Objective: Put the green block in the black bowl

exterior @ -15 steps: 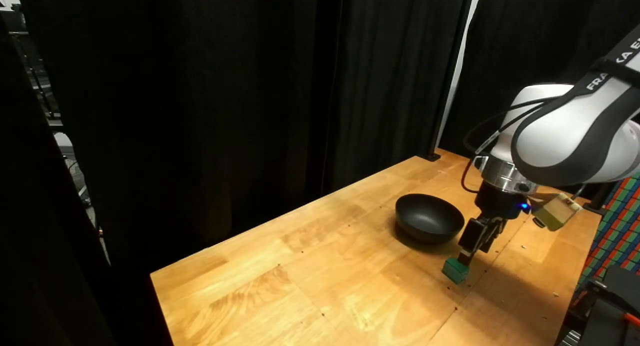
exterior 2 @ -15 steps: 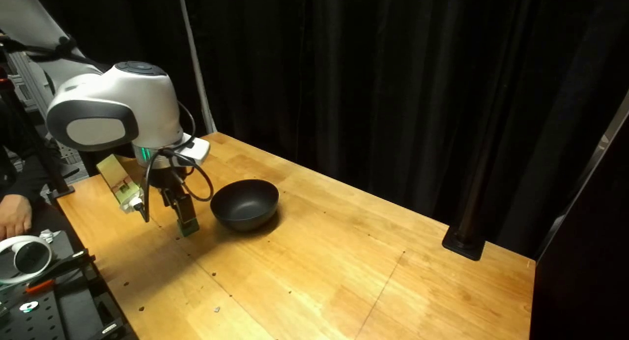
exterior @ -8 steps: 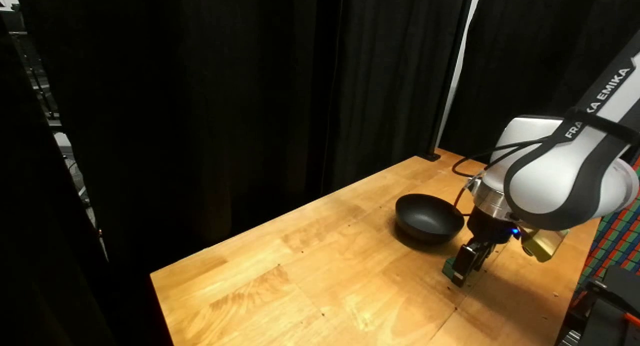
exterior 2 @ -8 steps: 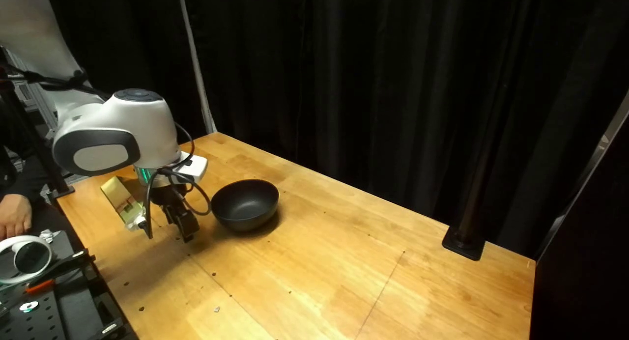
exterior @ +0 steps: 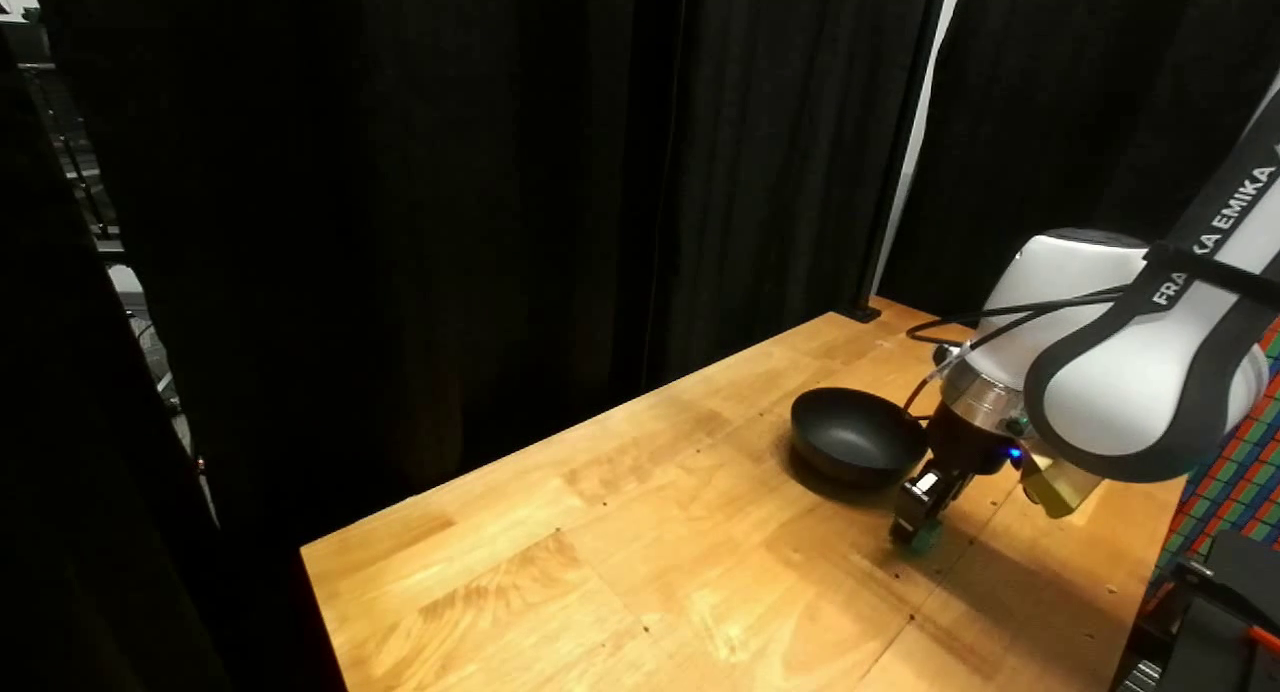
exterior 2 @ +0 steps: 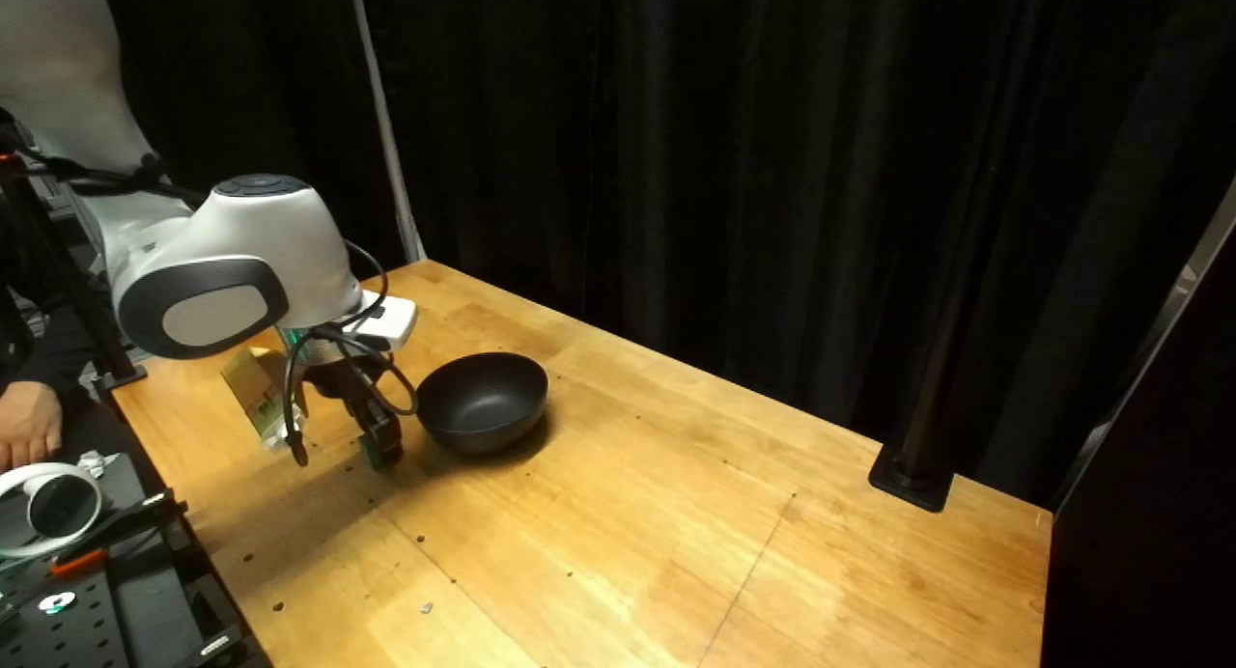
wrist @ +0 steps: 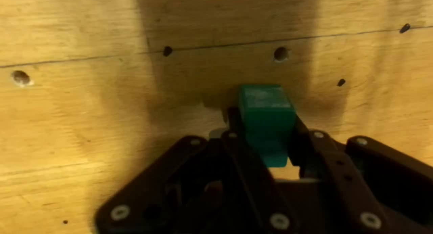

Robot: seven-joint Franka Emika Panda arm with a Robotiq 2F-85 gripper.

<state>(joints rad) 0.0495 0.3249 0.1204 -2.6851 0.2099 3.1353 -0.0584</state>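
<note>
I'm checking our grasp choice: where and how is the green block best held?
Probably by two opposite flat sides, from above: in the wrist view the green block looks boxy, straight-edged and narrow enough for the fingers of the gripper, which flank it; in both exterior views it is low, near the table.

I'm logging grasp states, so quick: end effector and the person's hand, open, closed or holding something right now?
End effector: closed, holding the green block.
Person's hand: at the edge of an exterior view; cannot tell whether it holds anything.
</note>
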